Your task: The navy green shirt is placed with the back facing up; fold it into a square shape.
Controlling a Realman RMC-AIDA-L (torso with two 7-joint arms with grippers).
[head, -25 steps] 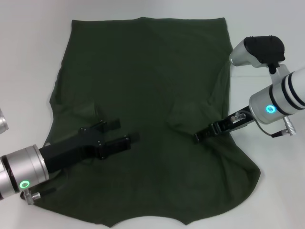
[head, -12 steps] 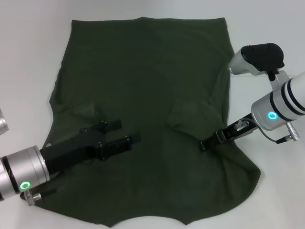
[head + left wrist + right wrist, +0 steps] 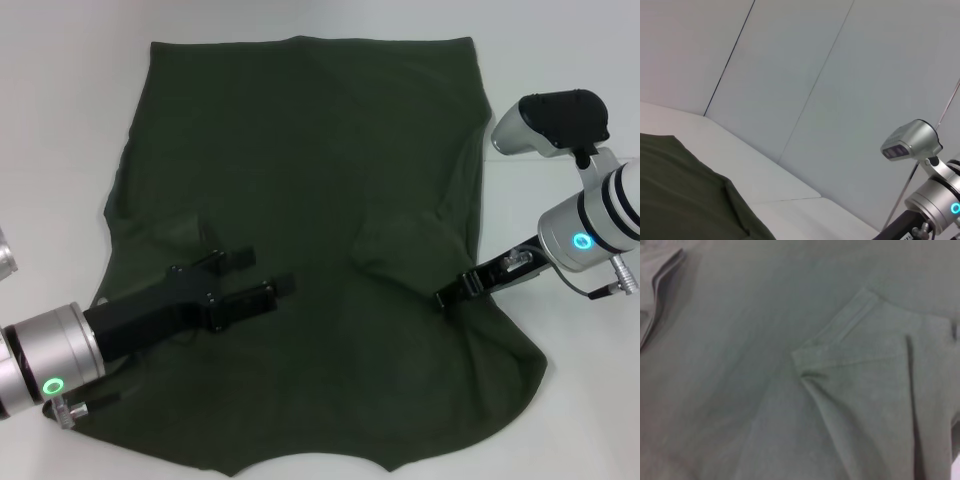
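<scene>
The navy green shirt (image 3: 310, 150) lies spread on the white table, plain side up, with both sleeves folded inward onto the body. My left gripper (image 3: 262, 272) hovers open over the shirt's lower left part, beside the folded left sleeve (image 3: 185, 228), holding nothing. My right gripper (image 3: 447, 297) is low at the shirt's right edge, over the folded right sleeve (image 3: 405, 240). The right wrist view shows that sleeve's hem (image 3: 860, 315) lying flat on the shirt (image 3: 740, 390). A corner of the shirt (image 3: 680, 195) shows in the left wrist view.
The white table (image 3: 60, 120) surrounds the shirt on all sides. The left wrist view looks across at a grey panelled wall (image 3: 815, 75) and the right arm's wrist (image 3: 935, 200).
My right gripper has drawn back to the right, along the folded right sleeve towards the shirt's edge. The left arm and the shirt have stayed put.
</scene>
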